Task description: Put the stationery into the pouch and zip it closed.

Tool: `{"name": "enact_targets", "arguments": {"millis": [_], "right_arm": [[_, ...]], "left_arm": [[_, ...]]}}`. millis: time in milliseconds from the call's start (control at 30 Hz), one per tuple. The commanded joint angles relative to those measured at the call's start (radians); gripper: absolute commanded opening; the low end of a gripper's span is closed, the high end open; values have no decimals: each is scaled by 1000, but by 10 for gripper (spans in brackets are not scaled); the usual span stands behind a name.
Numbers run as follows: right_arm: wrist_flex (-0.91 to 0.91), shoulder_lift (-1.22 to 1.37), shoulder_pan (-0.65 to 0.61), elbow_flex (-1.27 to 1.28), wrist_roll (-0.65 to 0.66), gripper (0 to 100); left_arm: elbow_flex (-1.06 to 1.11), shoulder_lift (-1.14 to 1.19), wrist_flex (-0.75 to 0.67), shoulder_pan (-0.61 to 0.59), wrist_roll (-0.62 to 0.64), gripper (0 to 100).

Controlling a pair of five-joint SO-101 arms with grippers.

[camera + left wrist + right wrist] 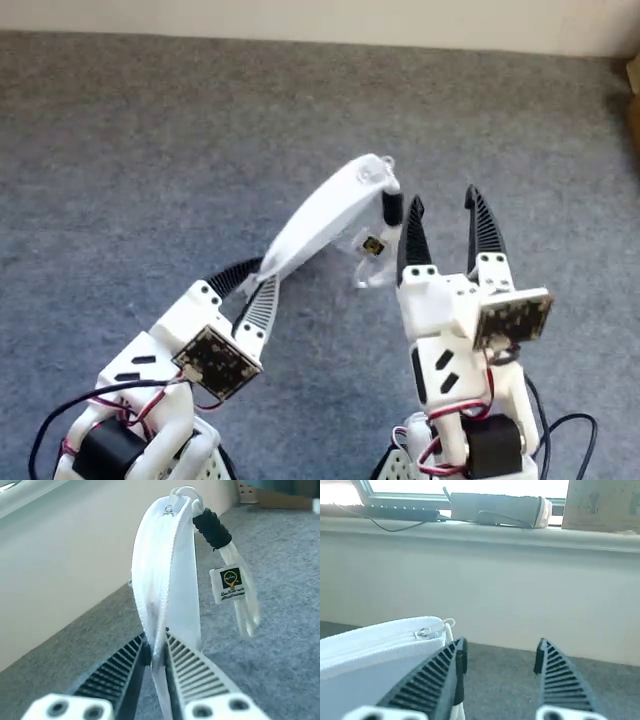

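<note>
White pouch is clamped by one end between the fingers of the left gripper, which are pressed together on its fabric low in the centre of the left wrist view. That pinch holds it lifted clear of the grey carpet and, I judge, steady enough for the zip to be worked against.

From the pinch the pouch rises toward the top of that frame. Its zip seam faces the camera and looks drawn shut along the length that shows. What is inside cannot be told from outside.

At the far end, top centre of the frame, are the zip slider and its pull ring. A black-wrapped strap and a small label dangle to the right, hanging free because that end is up in the air.

In the high view the right gripper stands just right of that raised end, a little right of frame centre. Its jaws are spread and hold nothing, with one finger close beside the strap. Though so near, it is not about to take the pull.

Farthest off, across the middle of the right wrist view, runs a pale wall under a windowsill.
</note>
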Motion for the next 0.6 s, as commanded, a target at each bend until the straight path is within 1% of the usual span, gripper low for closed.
{"name": "enact_targets", "arguments": {"millis": [0,100,200,333,467,567], "right_arm": [[-1,-24,-5,-67,-69,202],[-1,-27,-5,-67,-120,202],[-2,-27,-5,-67,-124,202],[-2,-27,-5,-67,-124,202],[-2,-25,-5,-65,-124,202],[-2,-25,-5,-65,-124,202]], "left_arm": [[1,-7,-57,-85,-9,5],[1,-7,-92,-127,-14,5],[-1,-5,-138,-180,-21,5],[-1,-5,-206,-245,-97,5],[-1,-5,-270,-314,-147,5],[2,-5,-295,-341,-170,5]]}}
